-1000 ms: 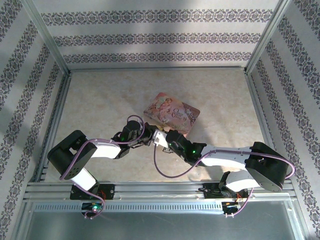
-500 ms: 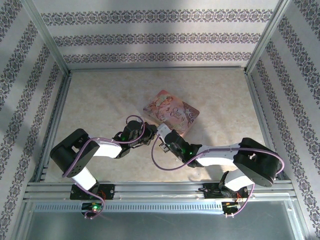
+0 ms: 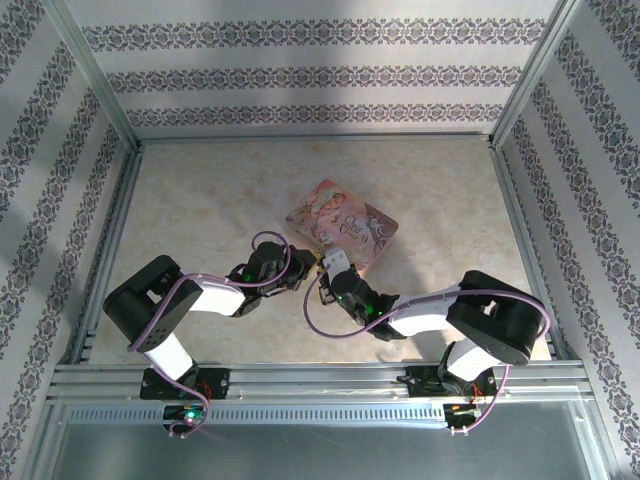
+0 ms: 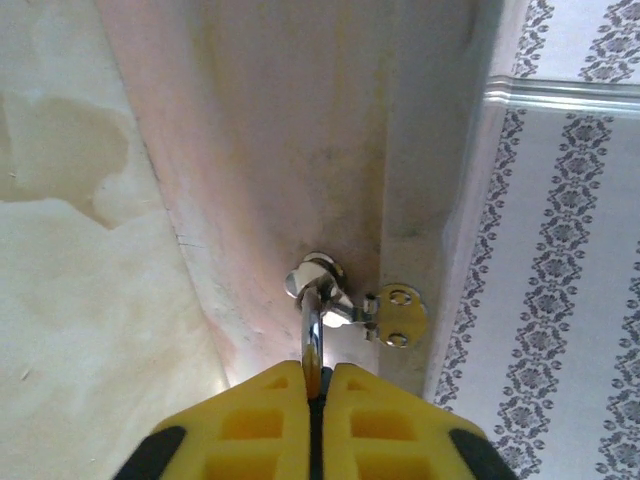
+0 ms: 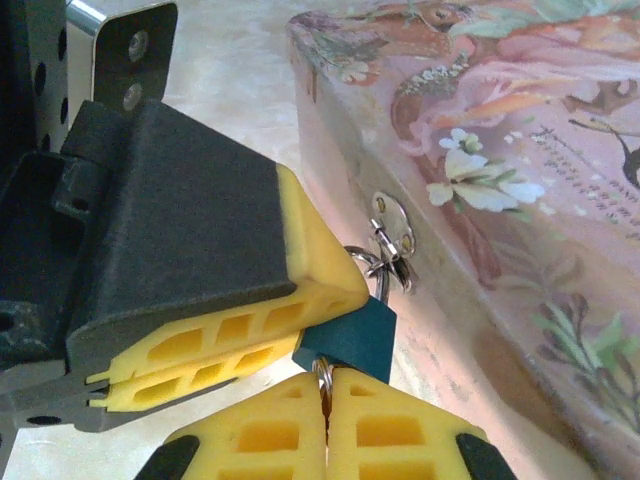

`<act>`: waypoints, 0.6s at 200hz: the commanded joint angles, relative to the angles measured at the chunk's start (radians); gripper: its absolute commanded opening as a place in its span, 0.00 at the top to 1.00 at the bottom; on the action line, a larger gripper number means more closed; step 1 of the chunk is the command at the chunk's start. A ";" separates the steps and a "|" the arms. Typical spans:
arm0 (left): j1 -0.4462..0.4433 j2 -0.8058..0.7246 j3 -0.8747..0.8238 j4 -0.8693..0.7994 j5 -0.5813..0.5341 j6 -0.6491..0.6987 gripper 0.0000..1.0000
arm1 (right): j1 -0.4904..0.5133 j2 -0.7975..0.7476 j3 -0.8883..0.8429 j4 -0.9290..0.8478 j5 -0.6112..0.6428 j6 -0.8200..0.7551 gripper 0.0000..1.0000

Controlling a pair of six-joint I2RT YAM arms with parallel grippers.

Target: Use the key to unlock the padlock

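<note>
We see left tool (image 4: 315,388) clamped on padlock (image 5: 352,335), right tool (image 5: 326,402) pinching key (image 5: 322,376) at its base. Shackle (image 4: 312,325) looks shut through hasp (image 5: 392,225) of tin (image 5: 520,170), so the turn is still under way, we judge.

Left arm (image 3: 215,295): white shells are alternating with black joint housings.
Right arm (image 3: 425,318): the same white and black are showing, with a bulky black elbow.
Cables: a purple cable (image 3: 318,322) is looping along each arm.
Lights: small green lights (image 3: 363,307) are glowing on the joints and bases.
Right jaws: the yellow right pads (image 5: 270,440) are showing hollow rectangular cells, with black trim at the corners.
Left jaws: the yellow, celled left pads (image 5: 225,345) are sitting on an angular black finger block (image 5: 170,210); a silver bracket (image 5: 135,45) is carrying two screws.
</note>
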 commanded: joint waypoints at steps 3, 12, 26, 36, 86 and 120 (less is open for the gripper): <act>-0.034 0.005 -0.001 0.107 0.105 0.029 0.85 | 0.010 0.029 -0.010 0.174 0.050 0.114 1.00; -0.034 -0.003 -0.005 0.098 0.098 0.038 0.82 | 0.012 0.036 -0.018 0.192 0.058 0.134 1.00; -0.034 -0.025 -0.014 0.073 0.081 0.055 0.76 | 0.011 0.046 -0.023 0.208 0.057 0.153 1.00; -0.031 -0.043 -0.020 0.050 0.070 0.069 0.72 | 0.012 0.050 -0.025 0.214 0.056 0.164 1.00; 0.015 -0.193 -0.066 -0.110 0.043 0.149 0.52 | 0.013 0.050 -0.072 0.261 0.058 0.260 1.00; 0.073 -0.352 -0.065 -0.328 0.025 0.260 0.46 | 0.013 0.039 -0.102 0.284 0.058 0.342 1.00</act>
